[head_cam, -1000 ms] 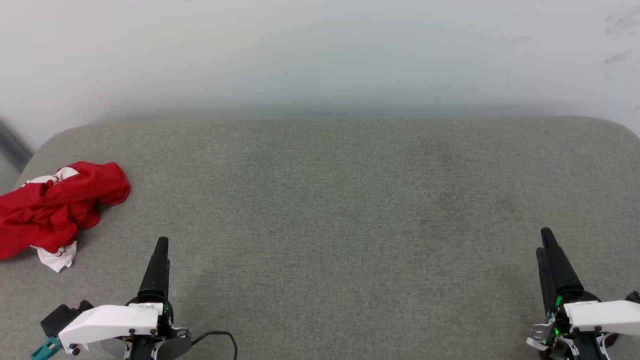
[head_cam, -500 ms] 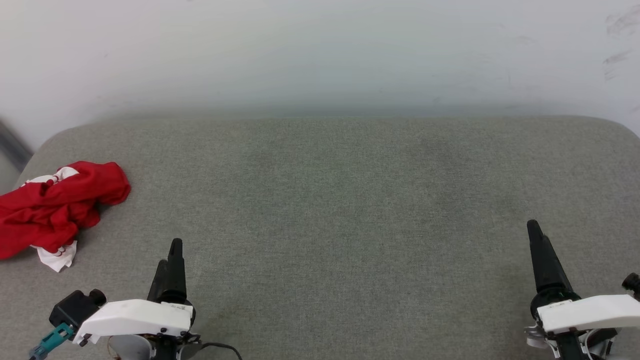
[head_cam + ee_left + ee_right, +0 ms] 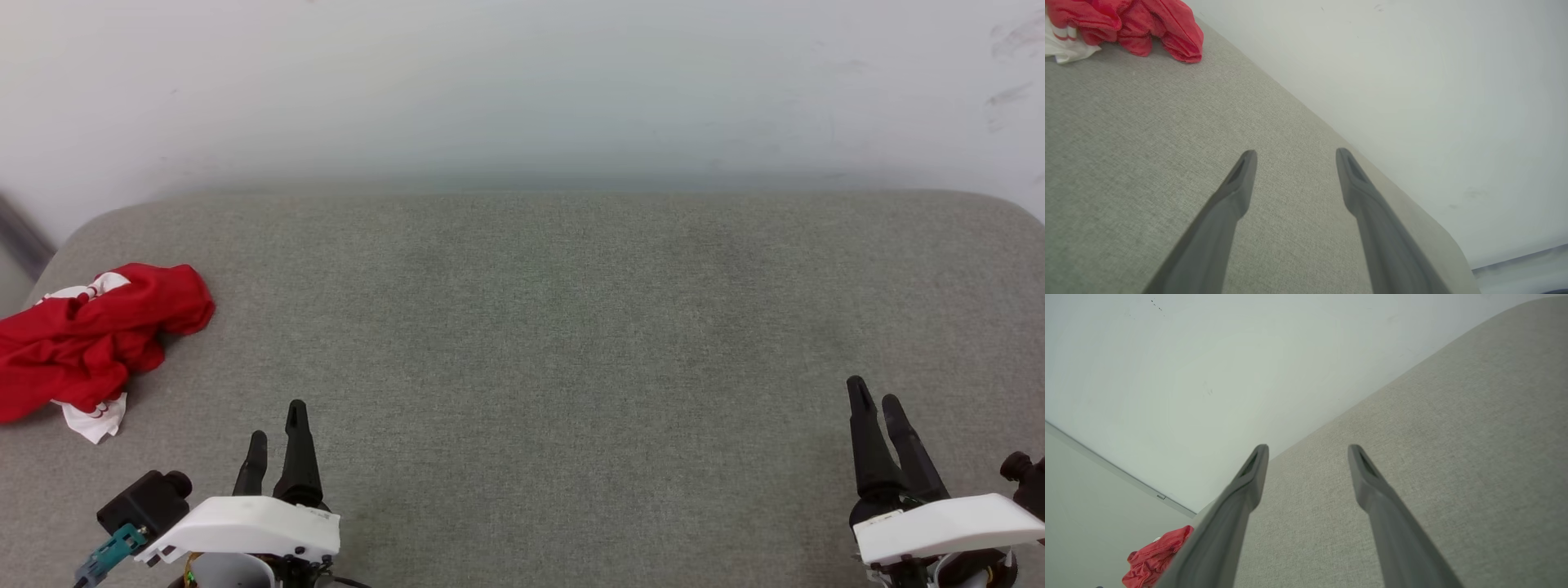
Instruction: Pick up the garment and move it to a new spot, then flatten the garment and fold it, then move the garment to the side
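Surroundings: gray fabric pad (image 3: 531,327) with rounded far corners. Pale wall (image 3: 522,82) sits directly behind its far edge, with faint scuffs (image 3: 1006,96) upper right.

Left gripper (image 3: 277,421) is at the pad's near-left, fingers spread, nothing between them. A black camera block (image 3: 147,502) and a teal connector (image 3: 110,549) sit on the outer side of its wrist. Right gripper (image 3: 872,391) is near-right, fingers also spread, holding nothing. Both point toward the wall.

Shirt (image 3: 90,335): crumpled red heap, a bit of white sleeve poking out the near side. It lies at the pad's left edge, about halfway back. That puts it ahead and left of the left gripper, apart from it, plain pad fabric in between. It is well apart from the right gripper, across the whole pad. Left wrist view has the shirt in its top-left corner; right wrist view has it bottom-left, partly behind a finger.
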